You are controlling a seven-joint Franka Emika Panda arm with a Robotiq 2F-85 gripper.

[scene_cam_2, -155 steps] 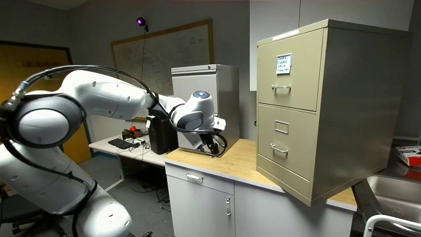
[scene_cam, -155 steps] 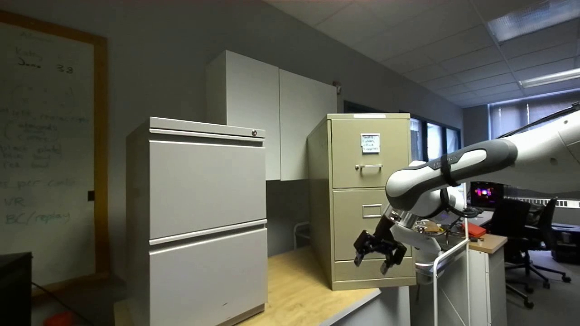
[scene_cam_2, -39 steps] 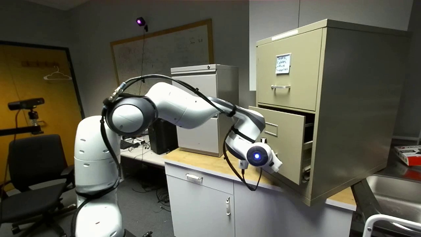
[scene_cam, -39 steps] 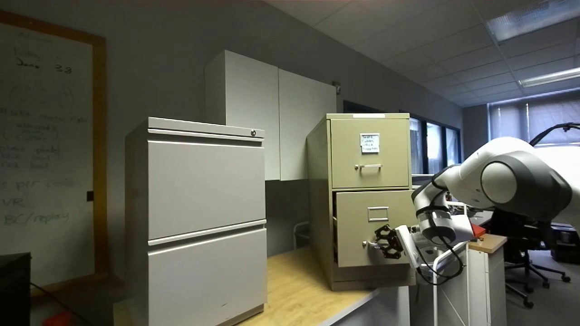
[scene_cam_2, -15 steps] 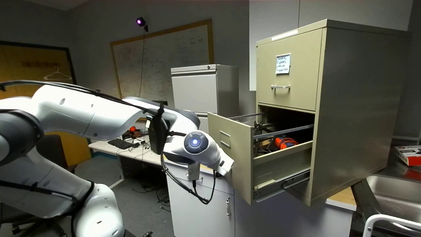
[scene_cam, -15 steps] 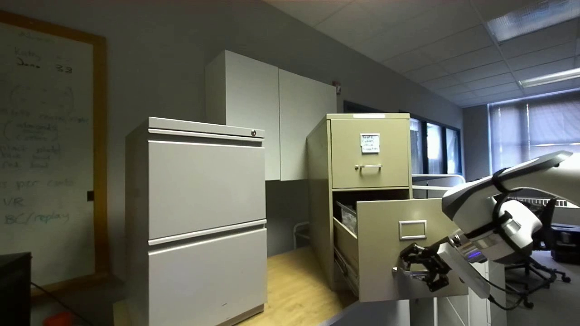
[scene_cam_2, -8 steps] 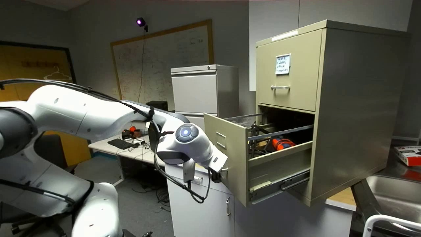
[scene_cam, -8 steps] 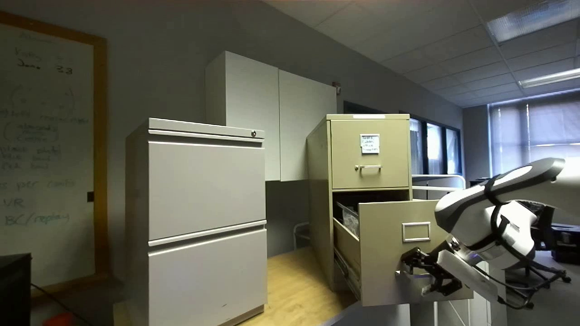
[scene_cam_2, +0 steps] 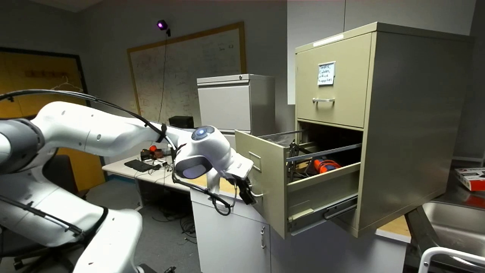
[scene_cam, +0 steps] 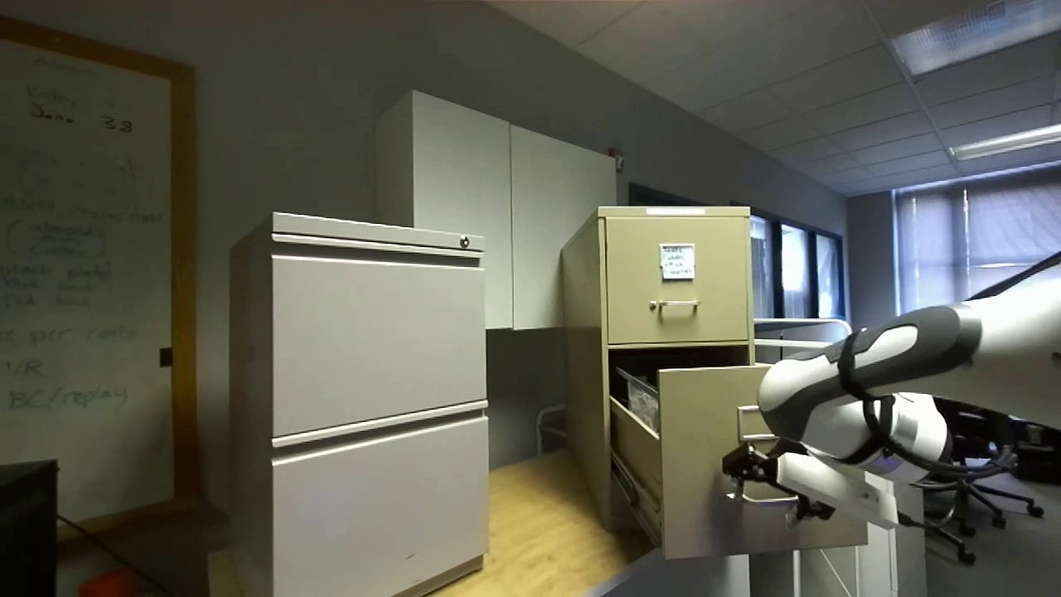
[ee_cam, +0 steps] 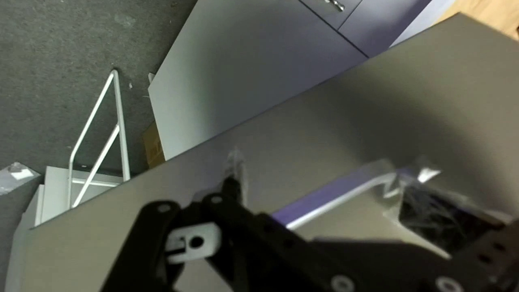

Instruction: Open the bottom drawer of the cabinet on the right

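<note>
Reading "Tools, Cables, office supplies", a label (scene_cam_2: pixel 326 73) sits above the open bottom drawer (scene_cam_2: pixel 273 182), claw (scene_cam: pixel 764 491) spread by its handle (ee_cam: pixel 332 196)

We take this for a lab in an office. We see a robot arm (scene_cam_2: pixel 87 131), a tan cabinet (scene_cam_2: pixel 413 125) and a grey cabinet (scene_cam: pixel 377 356) of the filing kind, a written-on whiteboard (scene_cam_2: pixel 197 76), a desk (scene_cam_2: pixel 116 166) holding a keyboard (scene_cam_2: pixel 138 165), a chair (scene_cam_2: pixel 64 170), carpet (ee_cam: pixel 52 117) and a ceiling light (scene_cam: pixel 1007 143). We read "Tools, cables, office supplies" on a label (scene_cam_2: pixel 326 73).
</note>
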